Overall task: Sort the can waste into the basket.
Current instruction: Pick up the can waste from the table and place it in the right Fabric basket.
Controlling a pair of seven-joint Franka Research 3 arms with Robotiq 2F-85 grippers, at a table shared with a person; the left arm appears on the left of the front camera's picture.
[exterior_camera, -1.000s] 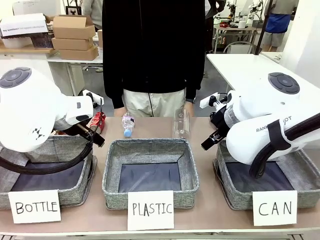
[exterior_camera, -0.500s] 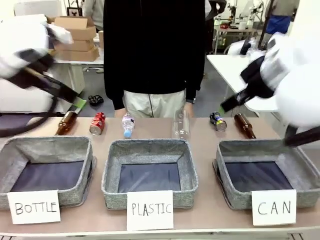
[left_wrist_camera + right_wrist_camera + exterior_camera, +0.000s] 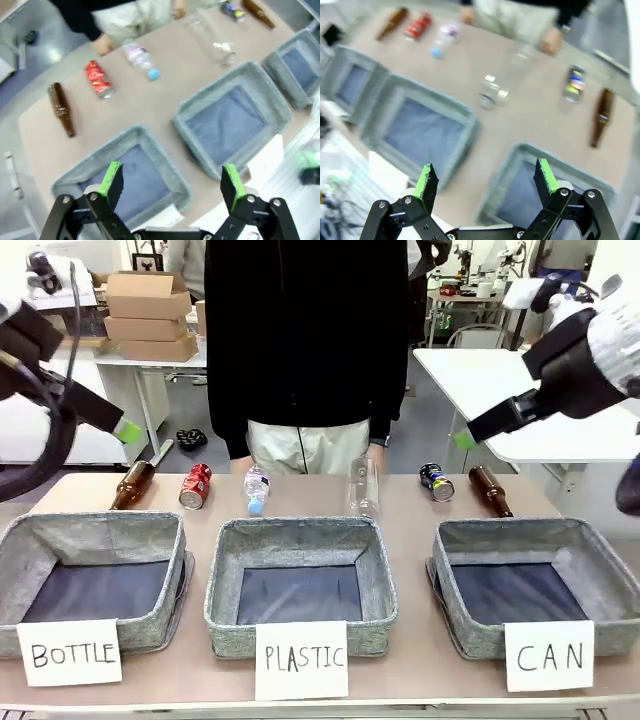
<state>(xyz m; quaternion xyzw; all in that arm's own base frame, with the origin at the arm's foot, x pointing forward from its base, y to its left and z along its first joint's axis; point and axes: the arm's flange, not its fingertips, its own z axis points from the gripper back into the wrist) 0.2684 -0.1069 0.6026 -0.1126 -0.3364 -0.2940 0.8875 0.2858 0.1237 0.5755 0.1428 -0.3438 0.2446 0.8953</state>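
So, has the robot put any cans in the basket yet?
Not yet. Nothing looks done: the basket signed CAN shows just its dark lining. Nothing is in hand either: the left gripper and right gripper hang open above the table. Left to do: the red can and the dark can, both lying at the table's far side.

I count two cans on my desk: the red can and the dark can. There are two brown glass bottles, the left brown bottle and the right brown bottle. There are two clear plastic bottles, the blue-capped bottle and the other clear bottle. There are three grey baskets: the BOTTLE basket, the PLASTIC basket and the CAN basket.
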